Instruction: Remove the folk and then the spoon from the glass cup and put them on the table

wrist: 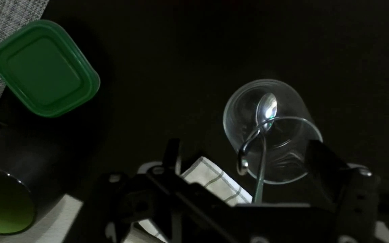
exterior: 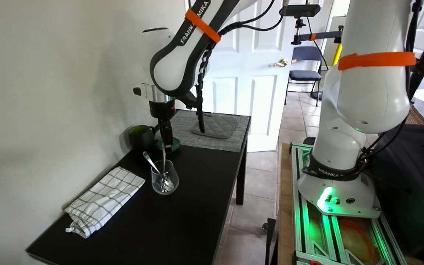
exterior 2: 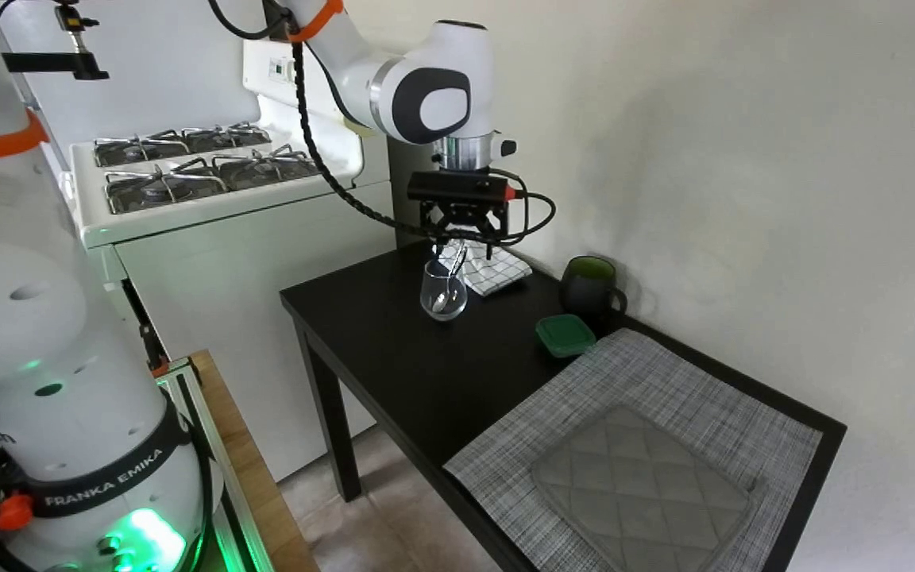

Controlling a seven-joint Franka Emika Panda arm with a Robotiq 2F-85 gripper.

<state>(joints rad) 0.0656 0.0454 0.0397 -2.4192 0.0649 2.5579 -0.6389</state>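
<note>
- The fork (exterior: 163,162) stands in the glass (exterior: 175,178), tines down near the bottom and handle up; in an exterior view its long axis is close to upright.
- The spoon (exterior: 167,183) is in the same glass, bowl down; in an exterior view its long axis slants, the handle reaching over the rim, up and to the left.
- In the wrist view the bowl points toward the top, and two handles come out near the lower rim; which is the fork's I cannot tell there.
- The gripper (wrist: 245,148) points down above the glass, its fingers spread wide, the handles between them in the wrist view; whether a finger touches one I cannot tell.
- The glass stands upright on the table (exterior: 193,206), mouth up, with a folded checked cloth (exterior: 105,198) just beside it.
- A green box (wrist: 46,69) and a dark mug (exterior 2: 584,290) sit near each other, apart from the glass.
</note>
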